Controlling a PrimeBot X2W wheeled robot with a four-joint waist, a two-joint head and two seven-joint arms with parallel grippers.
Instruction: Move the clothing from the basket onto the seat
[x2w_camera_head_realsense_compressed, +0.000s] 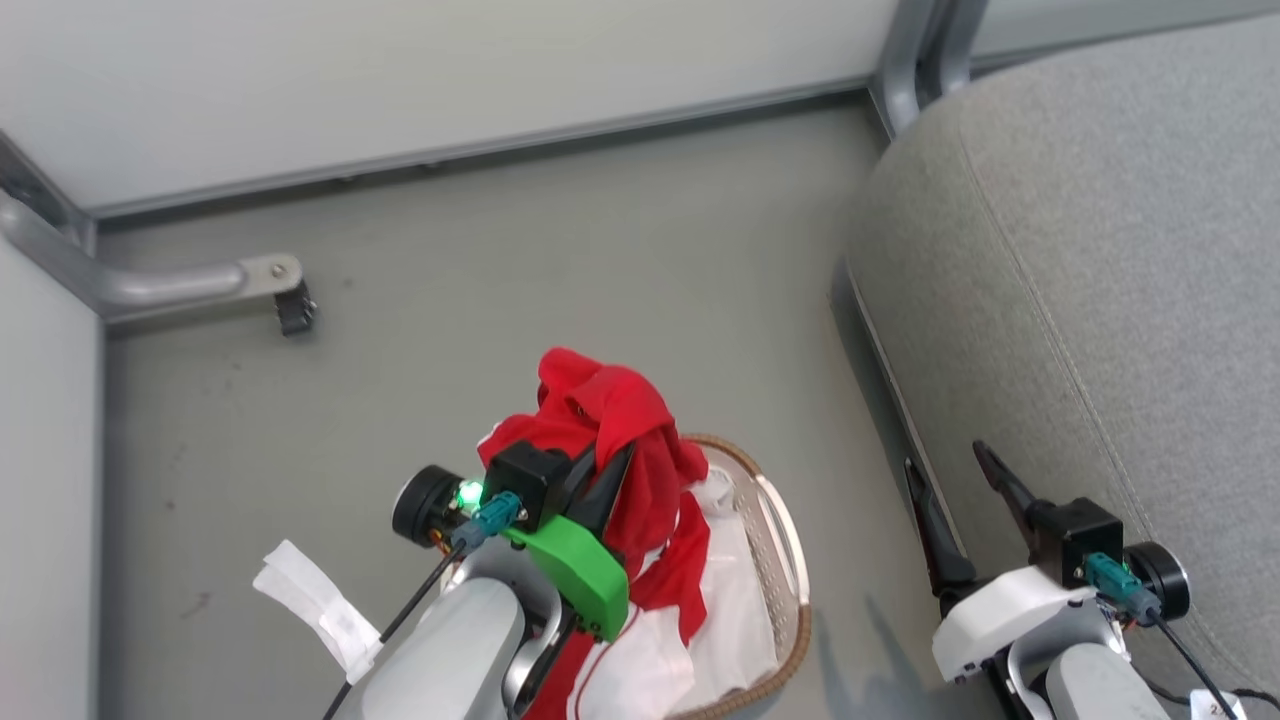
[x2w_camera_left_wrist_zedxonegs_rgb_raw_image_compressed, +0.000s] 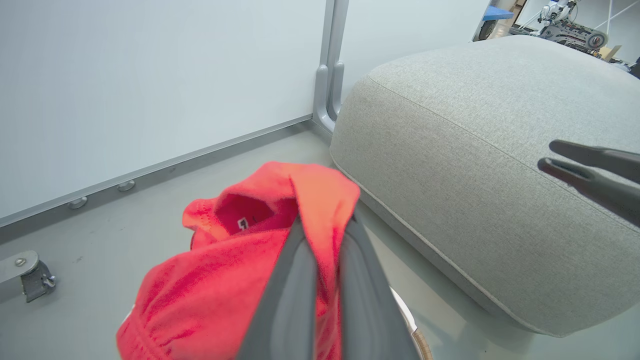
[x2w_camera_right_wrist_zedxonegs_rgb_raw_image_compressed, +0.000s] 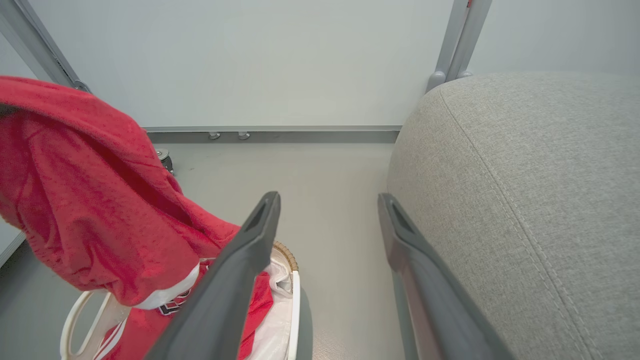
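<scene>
My left gripper (x2w_camera_head_realsense_compressed: 612, 462) is shut on the plain red garment (x2w_camera_head_realsense_compressed: 615, 420), lifted above the basket (x2w_camera_head_realsense_compressed: 790, 560). Red cloth (x2w_camera_left_wrist_zedxonegs_rgb_raw_image_compressed: 225, 280) bunches between and over the two dark fingers (x2w_camera_left_wrist_zedxonegs_rgb_raw_image_compressed: 295, 285) in the left wrist view. From the right wrist, that garment (x2w_camera_right_wrist_zedxonegs_rgb_raw_image_compressed: 85, 200) hangs with its white hem trim over the basket (x2w_camera_right_wrist_zedxonegs_rgb_raw_image_compressed: 292, 300). Below it in the basket lies the jersey (x2w_camera_right_wrist_zedxonegs_rgb_raw_image_compressed: 170, 307) with black-and-white lettering. My right gripper (x2w_camera_head_realsense_compressed: 950, 470) stands open and empty at the near edge of the grey seat (x2w_camera_head_realsense_compressed: 1080, 250), fingers (x2w_camera_right_wrist_zedxonegs_rgb_raw_image_compressed: 250, 250) apart. The seat (x2w_camera_left_wrist_zedxonegs_rgb_raw_image_compressed: 475, 150) is to the right of the basket.
A white partition wall with a metal base rail (x2w_camera_head_realsense_compressed: 480, 150) runs behind. A metal leg with a caster (x2w_camera_head_realsense_compressed: 290, 300) stands on the floor at the left. A white tag (x2w_camera_head_realsense_compressed: 320, 600) hangs by my left forearm. White and red clothing lies in the basket.
</scene>
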